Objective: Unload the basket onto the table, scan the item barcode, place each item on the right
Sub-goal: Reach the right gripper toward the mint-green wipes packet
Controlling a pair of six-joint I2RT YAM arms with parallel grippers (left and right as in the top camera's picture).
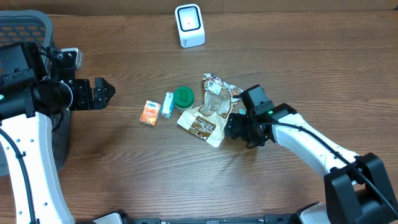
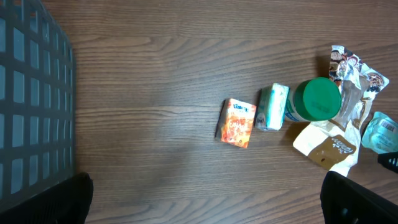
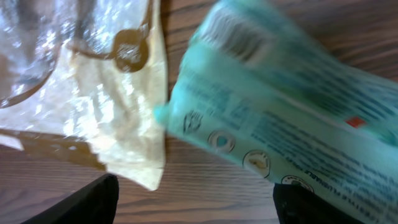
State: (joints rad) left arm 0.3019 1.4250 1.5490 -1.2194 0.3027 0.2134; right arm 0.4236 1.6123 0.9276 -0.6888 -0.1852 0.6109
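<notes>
Even light; blurry right wrist view

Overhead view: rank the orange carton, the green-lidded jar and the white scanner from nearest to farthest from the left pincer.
1. orange carton: closest, lying a little right of the left pincer and lower in the picture.
2. green-lidded jar: farther right, past the carton.
3. white scanner: farthest, up at the top of the picture.

I can read no words. The teal pack carries a barcode and round symbols; its print is blurred.
</notes>
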